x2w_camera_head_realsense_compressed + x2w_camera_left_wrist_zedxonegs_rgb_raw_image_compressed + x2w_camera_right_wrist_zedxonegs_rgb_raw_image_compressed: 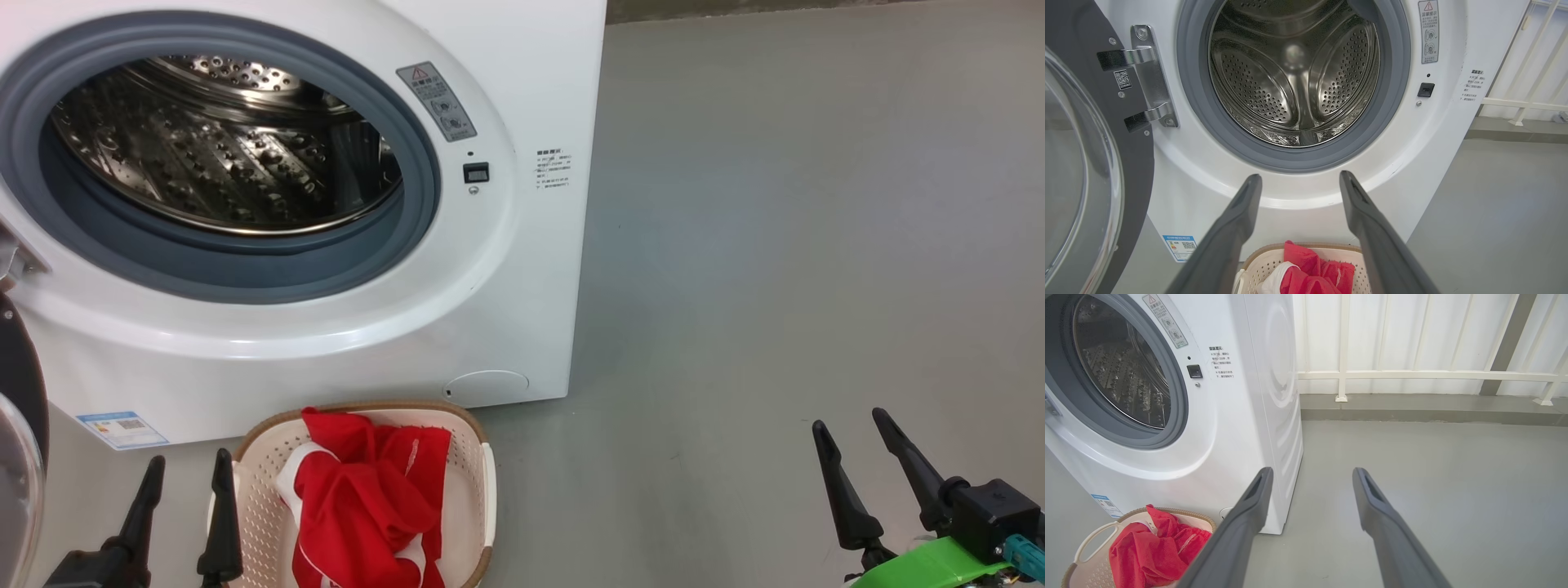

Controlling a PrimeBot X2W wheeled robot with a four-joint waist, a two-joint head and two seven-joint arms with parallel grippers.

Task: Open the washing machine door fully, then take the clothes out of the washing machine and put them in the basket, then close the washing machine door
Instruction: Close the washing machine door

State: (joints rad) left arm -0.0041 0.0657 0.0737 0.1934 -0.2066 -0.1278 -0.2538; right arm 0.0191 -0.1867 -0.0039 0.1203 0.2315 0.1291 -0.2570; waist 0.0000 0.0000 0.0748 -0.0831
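Observation:
The white washing machine (506,269) stands with its steel drum (1294,77) bare of clothes. Its black-rimmed glass door (1081,171) hangs swung wide open at the left on its hinge; its edge shows at the head view's left border (20,441). The red clothes (363,498) lie bundled in the cream basket (482,490) on the floor in front of the machine. My left gripper (188,465) is open and holds nothing, just left of the basket, pointing at the drum opening (1300,179). My right gripper (853,425) is open and holds nothing, over bare floor to the right (1310,473).
Grey floor (775,245) stretches to the right of the machine. A white railing (1412,375) and wall panels run behind it. The open door takes up the space at the left.

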